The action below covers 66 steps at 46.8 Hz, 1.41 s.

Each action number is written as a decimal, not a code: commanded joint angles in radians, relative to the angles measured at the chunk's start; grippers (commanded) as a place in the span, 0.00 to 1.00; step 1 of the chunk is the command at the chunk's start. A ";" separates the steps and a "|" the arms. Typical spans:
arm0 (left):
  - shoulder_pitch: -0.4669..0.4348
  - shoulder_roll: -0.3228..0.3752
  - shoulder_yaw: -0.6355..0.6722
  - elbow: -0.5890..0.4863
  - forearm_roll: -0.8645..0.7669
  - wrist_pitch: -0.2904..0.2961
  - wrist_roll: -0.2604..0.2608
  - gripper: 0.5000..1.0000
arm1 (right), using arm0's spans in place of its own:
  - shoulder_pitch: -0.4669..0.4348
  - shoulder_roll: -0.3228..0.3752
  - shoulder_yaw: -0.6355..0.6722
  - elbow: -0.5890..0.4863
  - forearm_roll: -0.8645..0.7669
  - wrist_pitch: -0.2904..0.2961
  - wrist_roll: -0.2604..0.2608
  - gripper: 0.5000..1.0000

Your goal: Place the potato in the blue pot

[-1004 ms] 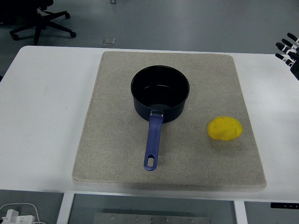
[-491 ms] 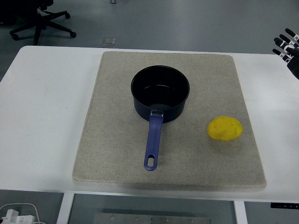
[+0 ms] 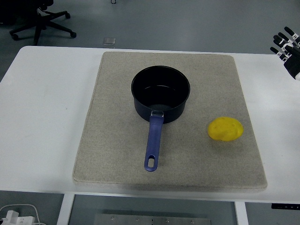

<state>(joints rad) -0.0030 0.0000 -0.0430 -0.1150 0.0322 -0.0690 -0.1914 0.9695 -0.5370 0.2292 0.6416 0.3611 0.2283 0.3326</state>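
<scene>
A yellow potato [image 3: 225,129] lies on the right side of a grey mat [image 3: 117,154]. The dark blue pot [image 3: 161,93] stands empty at the mat's middle, its blue handle [image 3: 153,143] pointing toward the near edge. My right hand [image 3: 285,46] shows at the far right edge, over the table's back right corner, with fingers spread and holding nothing. It is well apart from the potato, up and to the right of it. The left arm is out of view.
The mat lies on a white table [image 3: 42,103]. Beyond the far edge, an office chair base [image 3: 42,23] stands on the floor at the upper left. Cables [image 3: 16,213] show below the near left corner.
My right hand has shifted a little leftward and upward at the right edge, showing more of its fingers. Pot and potato have not moved.
</scene>
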 commanded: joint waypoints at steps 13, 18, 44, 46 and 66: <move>0.000 0.000 0.000 0.000 0.000 0.000 0.001 0.99 | 0.000 -0.004 -0.011 0.004 -0.069 0.013 -0.001 0.87; 0.000 0.000 0.000 0.000 0.000 0.000 0.000 0.99 | 0.001 -0.009 -0.014 0.004 -0.169 0.003 0.013 0.86; 0.000 0.000 0.000 0.000 0.000 0.000 0.000 0.99 | 0.057 -0.087 -0.016 0.091 -0.809 0.002 0.187 0.87; 0.000 0.000 0.000 0.000 0.000 0.000 0.000 0.99 | 0.061 -0.110 -0.016 0.124 -0.847 0.006 0.189 0.87; 0.000 0.000 0.000 0.000 0.000 0.000 0.000 0.99 | 0.090 -0.244 -0.024 0.342 -1.255 0.063 0.203 0.87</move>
<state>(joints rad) -0.0029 0.0000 -0.0430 -0.1151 0.0323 -0.0690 -0.1914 1.0629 -0.7769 0.2069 0.9735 -0.8134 0.2915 0.5312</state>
